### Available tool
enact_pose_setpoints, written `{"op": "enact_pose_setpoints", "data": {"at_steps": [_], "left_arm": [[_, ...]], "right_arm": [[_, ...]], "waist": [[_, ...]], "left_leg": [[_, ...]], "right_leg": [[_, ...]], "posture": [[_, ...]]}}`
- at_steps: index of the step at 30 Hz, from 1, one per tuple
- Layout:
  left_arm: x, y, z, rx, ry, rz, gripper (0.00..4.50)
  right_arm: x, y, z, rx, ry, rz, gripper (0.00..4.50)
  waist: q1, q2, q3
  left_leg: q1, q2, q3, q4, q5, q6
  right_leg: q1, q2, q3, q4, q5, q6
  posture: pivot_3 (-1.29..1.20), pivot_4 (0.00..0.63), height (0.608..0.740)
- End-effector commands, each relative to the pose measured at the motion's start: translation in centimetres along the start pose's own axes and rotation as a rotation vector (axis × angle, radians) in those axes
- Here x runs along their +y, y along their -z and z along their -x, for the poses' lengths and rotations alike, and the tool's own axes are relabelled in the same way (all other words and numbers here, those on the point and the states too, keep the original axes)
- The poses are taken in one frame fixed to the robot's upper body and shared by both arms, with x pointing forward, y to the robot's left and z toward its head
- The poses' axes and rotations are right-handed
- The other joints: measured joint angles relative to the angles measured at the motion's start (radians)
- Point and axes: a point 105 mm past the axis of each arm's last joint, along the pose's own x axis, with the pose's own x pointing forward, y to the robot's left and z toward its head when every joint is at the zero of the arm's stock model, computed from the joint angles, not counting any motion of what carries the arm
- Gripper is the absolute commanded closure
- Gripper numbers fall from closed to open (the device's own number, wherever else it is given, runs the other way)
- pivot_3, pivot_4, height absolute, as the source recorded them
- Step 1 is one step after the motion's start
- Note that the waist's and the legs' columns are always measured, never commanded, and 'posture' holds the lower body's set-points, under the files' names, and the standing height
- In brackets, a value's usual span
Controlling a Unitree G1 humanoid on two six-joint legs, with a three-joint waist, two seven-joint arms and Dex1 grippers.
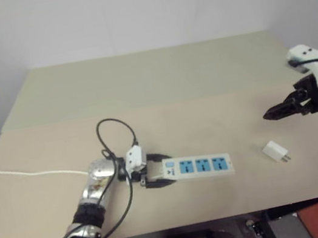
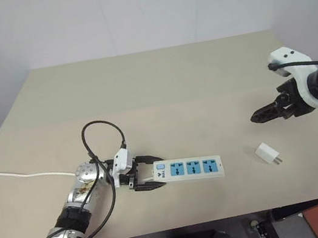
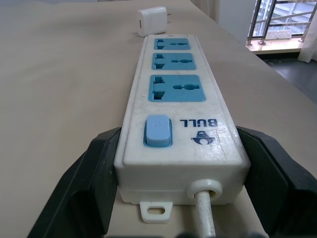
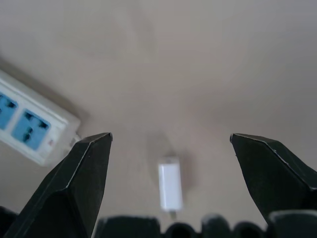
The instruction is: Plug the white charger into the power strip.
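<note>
The left gripper (image 2: pixel 150 171) clamps the switch end of the long flat white power strip (image 2: pixel 187 169), printed "BULL", with three blue sockets. At its three o'clock on the beige table (image 2: pixel 160 88) lies the small white cube charger (image 2: pixel 267 153). Up at the charger's one o'clock, the right gripper (image 2: pixel 261 114) hovers, fingers spread and empty.

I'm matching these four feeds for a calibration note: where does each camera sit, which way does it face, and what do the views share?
Left eye view: on the head, looking forward and down at the table; both arms show.
Right eye view: the head's other eye, same scene.
Left wrist view: on the left arm, looking along the power strip that the left gripper straddles at its cord end.
Right wrist view: on the right arm, looking down past the open right gripper at the white charger.
All four show strip and charger.
</note>
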Motion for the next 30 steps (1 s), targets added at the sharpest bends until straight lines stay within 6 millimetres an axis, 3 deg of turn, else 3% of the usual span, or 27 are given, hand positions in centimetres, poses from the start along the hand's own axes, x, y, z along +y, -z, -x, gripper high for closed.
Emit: {"op": "enact_pose_setpoints", "data": {"at_steps": [1, 13, 30], "left_arm": [[-0.4, 0.5, -1.1, 0.029, 0.028, 0.008, 1.25], [-0.3, 0.7, -2.1, 0.046, 0.029, 0.003, 1.25], [0.0, 0.9, -2.1, 0.05, -0.019, 0.012, 1.25]], "right_arm": [[-0.9, 0.3, -0.5, 0.09, 0.0, -0.01, 0.0], [-1.1, 1.7, -3.6, 0.266, -0.055, 0.071, 0.0], [-0.2, 2.9, -5.2, 0.313, -0.096, 0.099, 0.0]], "waist": [[0.0, 0.001, 0.0], [0.001, 0.005, -0.003], [-0.001, 0.009, -0.005]], "left_leg": [[0.0, 0.0, 0.0, 0.0, 0.0, 0.0], [-0.001, -0.001, 0.0, 0.002, 0.0, 0.0], [-0.001, -0.001, 0.0, 0.003, 0.001, -0.002]], "right_leg": [[0.0, 0.0, 0.0, 0.0, 0.0, 0.0], [0.0, 0.0, -0.001, 0.001, 0.001, 0.002], [0.0, 0.0, -0.001, 0.001, 0.001, 0.002]], "posture": [[0.0, 0.15, 0.74], [0.0, 0.15, 0.74], [0.0, 0.15, 0.74]]}}
